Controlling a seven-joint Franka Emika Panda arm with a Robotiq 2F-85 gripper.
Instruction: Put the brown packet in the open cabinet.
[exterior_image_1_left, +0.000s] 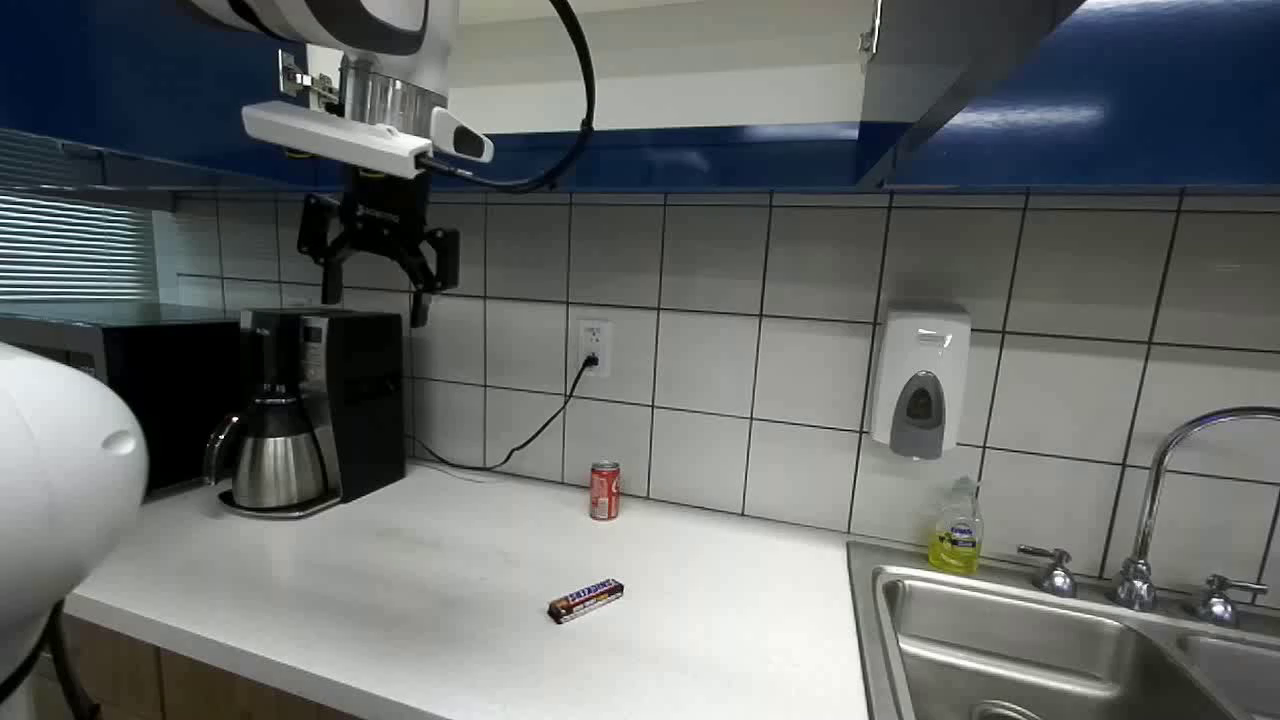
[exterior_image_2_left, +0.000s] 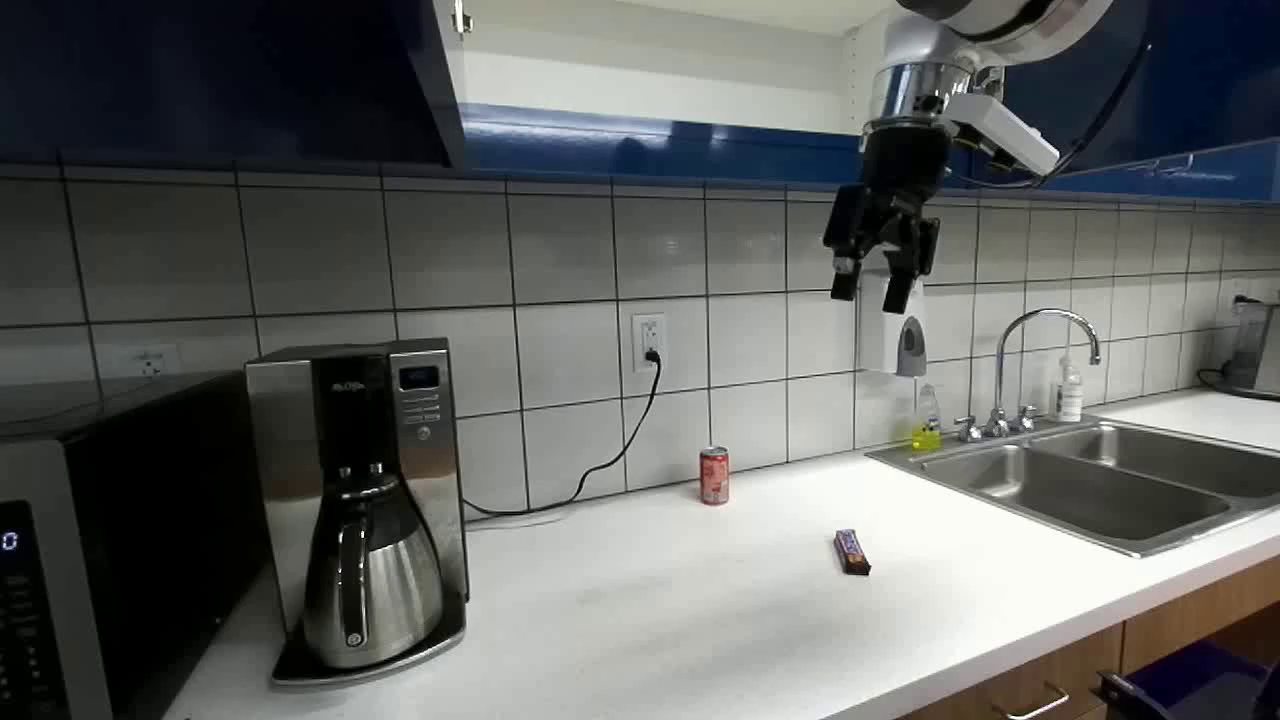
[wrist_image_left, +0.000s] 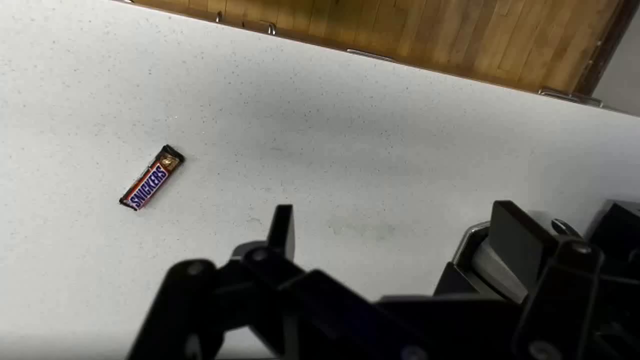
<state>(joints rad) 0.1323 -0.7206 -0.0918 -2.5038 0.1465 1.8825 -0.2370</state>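
Observation:
The brown packet, a slim Snickers bar, lies flat on the white counter in both exterior views. It also shows in the wrist view, left of the jaws. My gripper is open with nothing between its fingers, high above the counter and pointing down. It also shows in an exterior view and in the wrist view, well apart from the packet. The open cabinet is on the wall above, with blue doors and a white interior; it also shows in an exterior view. Its upper part is cut off.
A coffee maker with a steel carafe stands beside a microwave. A red can stands near the tiled wall, by a black power cord. A soap dispenser, dish soap and a sink are also there.

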